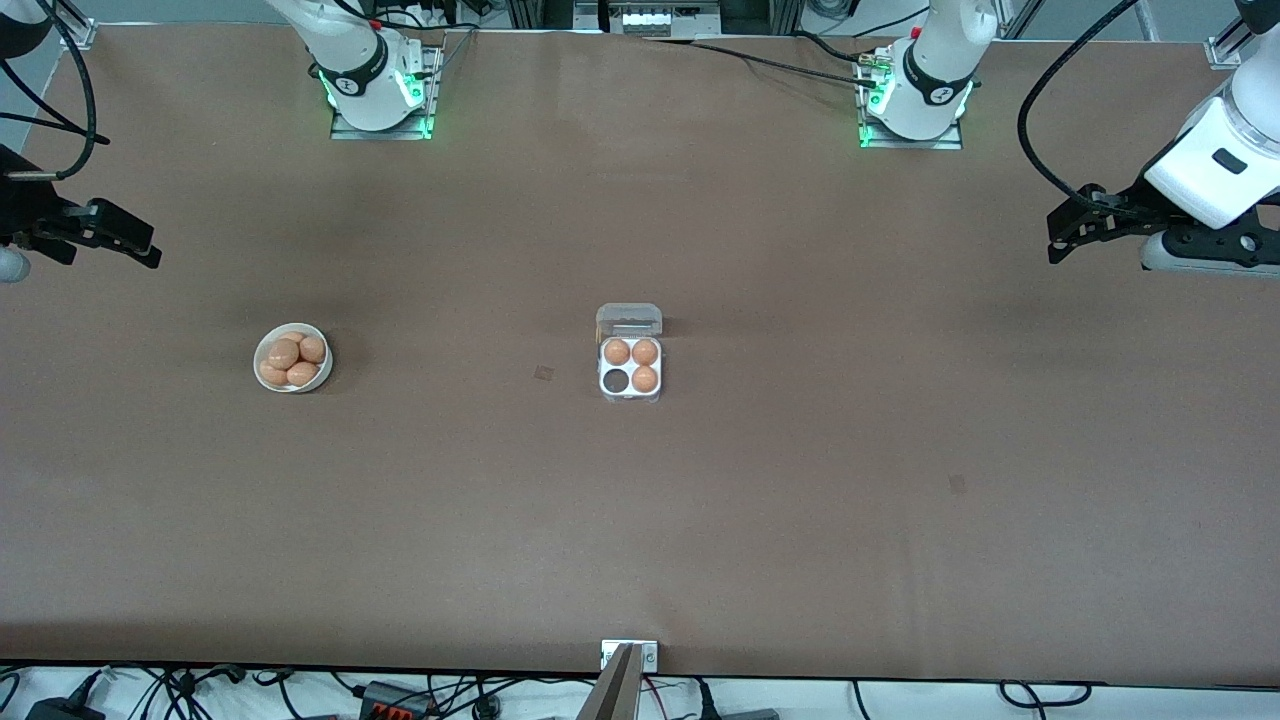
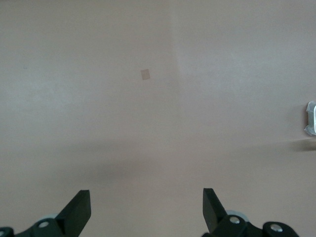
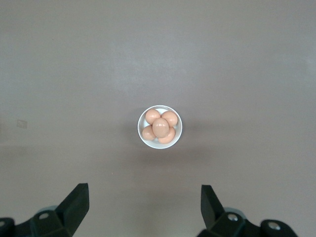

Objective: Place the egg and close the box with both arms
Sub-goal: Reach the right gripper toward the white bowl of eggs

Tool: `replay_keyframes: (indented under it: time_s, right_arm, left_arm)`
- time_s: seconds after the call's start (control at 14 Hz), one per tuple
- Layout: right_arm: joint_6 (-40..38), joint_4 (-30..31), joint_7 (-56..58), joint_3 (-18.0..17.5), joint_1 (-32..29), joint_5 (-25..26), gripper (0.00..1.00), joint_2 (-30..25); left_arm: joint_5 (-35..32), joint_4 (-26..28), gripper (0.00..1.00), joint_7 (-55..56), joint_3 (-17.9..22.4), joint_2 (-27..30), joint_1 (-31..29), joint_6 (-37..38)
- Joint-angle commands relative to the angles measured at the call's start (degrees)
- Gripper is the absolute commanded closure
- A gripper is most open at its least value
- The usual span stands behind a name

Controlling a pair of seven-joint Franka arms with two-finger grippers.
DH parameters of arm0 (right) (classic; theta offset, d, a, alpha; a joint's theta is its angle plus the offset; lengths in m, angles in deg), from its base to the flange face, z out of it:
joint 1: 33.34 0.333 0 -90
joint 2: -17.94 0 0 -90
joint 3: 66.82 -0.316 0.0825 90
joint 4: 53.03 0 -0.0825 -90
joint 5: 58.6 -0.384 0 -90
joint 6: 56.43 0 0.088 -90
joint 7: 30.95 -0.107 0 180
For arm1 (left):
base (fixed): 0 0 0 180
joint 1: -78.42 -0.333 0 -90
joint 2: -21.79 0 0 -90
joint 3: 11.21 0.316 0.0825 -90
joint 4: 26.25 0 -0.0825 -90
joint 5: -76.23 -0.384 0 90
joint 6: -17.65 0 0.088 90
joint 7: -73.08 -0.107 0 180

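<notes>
The box [image 1: 630, 368] stands open at the table's middle, its clear lid [image 1: 629, 319] tilted up on the side toward the robots' bases. It holds three brown eggs; one cup [image 1: 615, 381], nearer the front camera, is empty. A round white bowl [image 1: 292, 357] toward the right arm's end holds several brown eggs, and the right wrist view shows one egg [image 3: 160, 127] lying on top of the others. My right gripper [image 1: 140, 245] is open and empty, high over the table's edge at its own end. My left gripper [image 1: 1060, 240] is open and empty, high over its own end. An edge of the box [image 2: 311, 118] shows in the left wrist view.
A small tape mark [image 1: 543, 373] lies on the brown table between the bowl and the box, and another [image 1: 957, 484] lies toward the left arm's end. A metal bracket [image 1: 629, 655] sits at the table's front edge. Cables run beside the bases.
</notes>
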Motion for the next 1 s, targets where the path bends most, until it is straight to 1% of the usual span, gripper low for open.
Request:
replay_keyframes:
  time_s: [0.0,0.36,0.57,0.86,0.93]
  right_arm:
    - [-1.33,-0.39,0.26,-0.17,-0.10,0.60,0.00,-0.98]
    - [0.42,-0.74,0.00,-0.17,-0.19,0.07,0.00,0.33]
    - [2.70,-0.74,0.00,-0.17,-0.27,0.07,0.00,3.83]
    - [4.73,-0.74,0.18,-0.17,-0.36,0.69,0.00,10.24]
    - [4.82,-0.65,-0.35,-0.17,-0.28,0.69,0.00,11.92]
  left_arm:
    - [0.90,-1.63,0.00,0.16,-0.19,-0.60,-0.39,1.21]
    - [0.90,-1.63,0.00,0.42,-0.10,-0.60,-0.48,1.30]
    - [0.90,-1.63,0.00,0.34,-0.19,-0.69,-0.39,1.30]
    - [0.81,-1.63,0.00,0.33,-0.19,-0.69,0.05,1.65]
    - [0.90,-1.63,0.00,0.16,-0.19,-0.69,0.05,2.79]
